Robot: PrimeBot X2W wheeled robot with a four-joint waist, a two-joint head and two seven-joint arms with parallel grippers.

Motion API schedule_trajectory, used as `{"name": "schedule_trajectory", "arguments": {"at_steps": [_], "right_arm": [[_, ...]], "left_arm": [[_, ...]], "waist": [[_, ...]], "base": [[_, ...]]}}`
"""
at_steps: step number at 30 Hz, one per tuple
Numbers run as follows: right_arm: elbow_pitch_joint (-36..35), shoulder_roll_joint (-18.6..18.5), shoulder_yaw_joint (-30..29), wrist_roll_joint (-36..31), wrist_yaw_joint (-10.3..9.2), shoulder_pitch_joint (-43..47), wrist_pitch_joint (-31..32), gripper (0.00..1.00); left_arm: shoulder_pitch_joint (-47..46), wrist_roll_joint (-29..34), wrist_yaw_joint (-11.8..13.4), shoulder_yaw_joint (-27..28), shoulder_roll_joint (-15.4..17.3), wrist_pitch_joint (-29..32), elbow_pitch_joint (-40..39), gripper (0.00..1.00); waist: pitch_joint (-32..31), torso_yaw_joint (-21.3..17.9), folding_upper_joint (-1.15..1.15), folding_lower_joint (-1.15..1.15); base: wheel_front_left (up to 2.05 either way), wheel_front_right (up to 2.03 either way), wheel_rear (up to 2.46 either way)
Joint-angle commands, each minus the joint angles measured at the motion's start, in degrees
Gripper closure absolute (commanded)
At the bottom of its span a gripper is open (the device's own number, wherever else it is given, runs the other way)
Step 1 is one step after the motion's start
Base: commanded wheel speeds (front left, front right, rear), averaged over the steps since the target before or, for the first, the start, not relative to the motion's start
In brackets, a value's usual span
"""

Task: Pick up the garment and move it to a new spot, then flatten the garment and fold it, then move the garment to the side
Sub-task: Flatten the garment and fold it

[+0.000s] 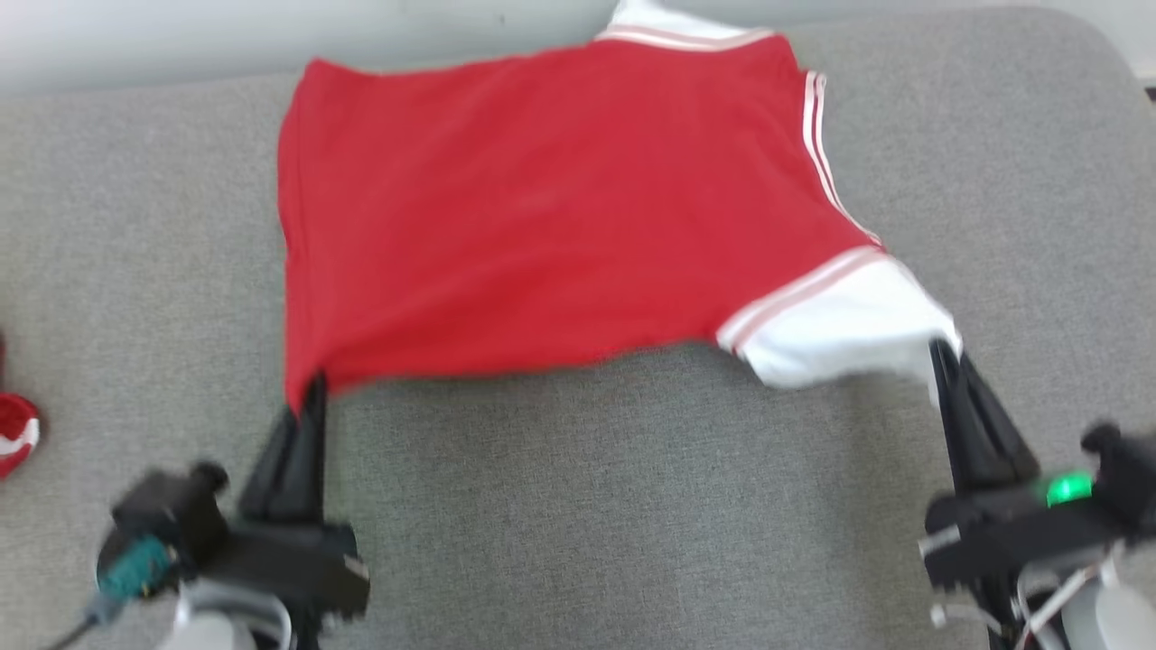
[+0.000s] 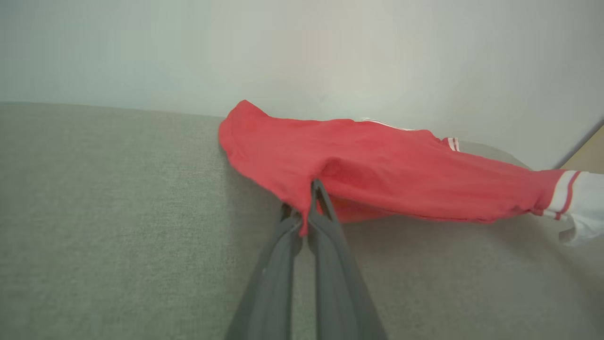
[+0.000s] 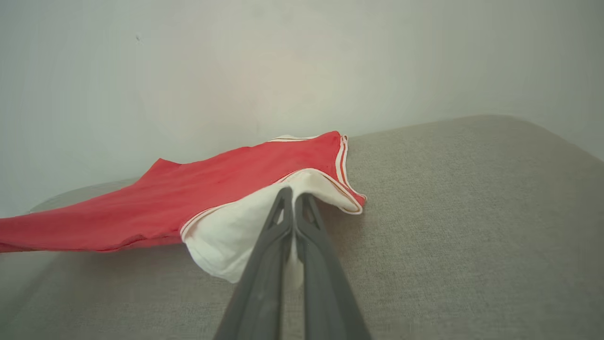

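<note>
The garment (image 1: 542, 217) is a red shirt with white sleeves and striped trim, spread over the grey cushion. Its near edge hangs lifted between my two grippers. My left gripper (image 1: 312, 388) is shut on the red near-left corner; the left wrist view has that gripper (image 2: 304, 208) pinching a fold of the red garment (image 2: 377, 160). My right gripper (image 1: 939, 352) is shut on the white sleeve at the near right. In the right wrist view, that gripper (image 3: 293, 196) clamps the white sleeve (image 3: 231, 236), with cloth trailing between the fingers.
The grey fabric surface (image 1: 614, 506) stretches wide in front and to both sides. A pale wall (image 1: 181, 36) runs along its far edge. A small red and white item (image 1: 16, 433) lies at the left edge.
</note>
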Motion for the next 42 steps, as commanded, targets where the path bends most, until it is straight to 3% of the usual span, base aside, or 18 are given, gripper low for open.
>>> {"name": "schedule_trajectory", "arguments": {"at_steps": [1, 14, 24, 32, 42], "right_arm": [[-0.47, 0.75, -1.20, -0.44, -0.14, 2.69, 0.23, 1.00], [-5.80, 4.58, -7.72, -1.97, -0.14, 19.31, 4.75, 1.00], [-5.64, 5.55, -5.51, -1.55, -0.14, 27.17, 6.64, 1.00], [-5.15, 4.05, -4.69, 0.25, -0.14, 22.48, 6.61, 1.00], [-1.81, -0.59, -3.16, 2.89, -0.14, 11.45, 7.75, 1.00]], "left_arm": [[2.57, 0.89, -0.49, 0.76, -0.70, -0.19, 0.44, 1.00], [15.37, 5.62, -5.20, 5.49, -7.78, -0.20, 5.80, 1.00], [19.22, 9.56, -7.36, 5.63, -10.30, -0.20, 8.48, 1.00], [16.89, 11.22, -8.39, 6.37, -10.11, -0.20, 8.36, 1.00], [12.25, 12.99, -9.30, 5.38, -9.14, 0.92, 7.72, 1.00]], "waist": [[-1.23, 0.34, 0.01, 0.01], [-5.35, 1.63, 0.01, 0.01], [-5.78, 3.13, 0.01, 0.01], [-5.43, 2.45, 0.01, 0.01], [-5.77, 3.12, 0.01, 0.01]], "base": [[0.00, 0.00, 0.00], [0.00, 0.00, 0.00], [0.00, 0.00, 0.00], [0.00, 0.00, 0.00], [0.00, 0.00, 0.00]]}}
